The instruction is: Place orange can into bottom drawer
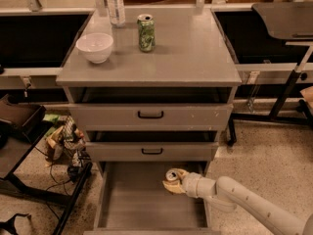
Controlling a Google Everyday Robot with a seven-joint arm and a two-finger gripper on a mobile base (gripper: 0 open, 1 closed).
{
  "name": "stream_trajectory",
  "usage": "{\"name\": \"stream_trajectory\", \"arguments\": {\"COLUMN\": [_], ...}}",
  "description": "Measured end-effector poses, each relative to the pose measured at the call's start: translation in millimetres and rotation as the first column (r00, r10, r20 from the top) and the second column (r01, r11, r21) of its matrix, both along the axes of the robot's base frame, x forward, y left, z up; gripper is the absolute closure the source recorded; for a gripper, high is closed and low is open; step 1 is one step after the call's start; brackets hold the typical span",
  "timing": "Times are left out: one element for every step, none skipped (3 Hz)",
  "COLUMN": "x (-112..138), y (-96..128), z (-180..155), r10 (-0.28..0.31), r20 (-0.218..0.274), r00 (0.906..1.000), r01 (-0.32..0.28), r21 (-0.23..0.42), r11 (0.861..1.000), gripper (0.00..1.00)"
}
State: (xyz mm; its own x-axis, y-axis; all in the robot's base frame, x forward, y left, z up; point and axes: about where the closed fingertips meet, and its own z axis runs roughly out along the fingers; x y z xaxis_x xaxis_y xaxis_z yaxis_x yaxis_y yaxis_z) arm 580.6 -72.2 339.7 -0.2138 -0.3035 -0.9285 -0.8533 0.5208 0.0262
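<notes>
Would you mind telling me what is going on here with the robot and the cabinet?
The robot's arm reaches in from the lower right, and its tool grips the orange can over the open bottom drawer, near its back right corner. The can has not been let go. A bowl, a green can and a bottle stand on the cabinet top.
</notes>
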Motion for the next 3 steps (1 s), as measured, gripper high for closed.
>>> {"name": "stream_trajectory", "arguments": {"x": [2.6, 0.6, -0.8], "y": [26.3, 58.7, 75.3], "z": [-24.0, -60.2, -97.9], "r10": [0.048, 0.124, 0.171], "r20": [-0.031, -0.033, -0.029], "r00": [0.9984, 0.9918, 0.9849], "r01": [-0.049, -0.123, -0.169], "r21": [-0.006, 0.024, 0.063], "r11": [0.999, 0.992, 0.984], "gripper": [1.0, 1.0, 1.0]}}
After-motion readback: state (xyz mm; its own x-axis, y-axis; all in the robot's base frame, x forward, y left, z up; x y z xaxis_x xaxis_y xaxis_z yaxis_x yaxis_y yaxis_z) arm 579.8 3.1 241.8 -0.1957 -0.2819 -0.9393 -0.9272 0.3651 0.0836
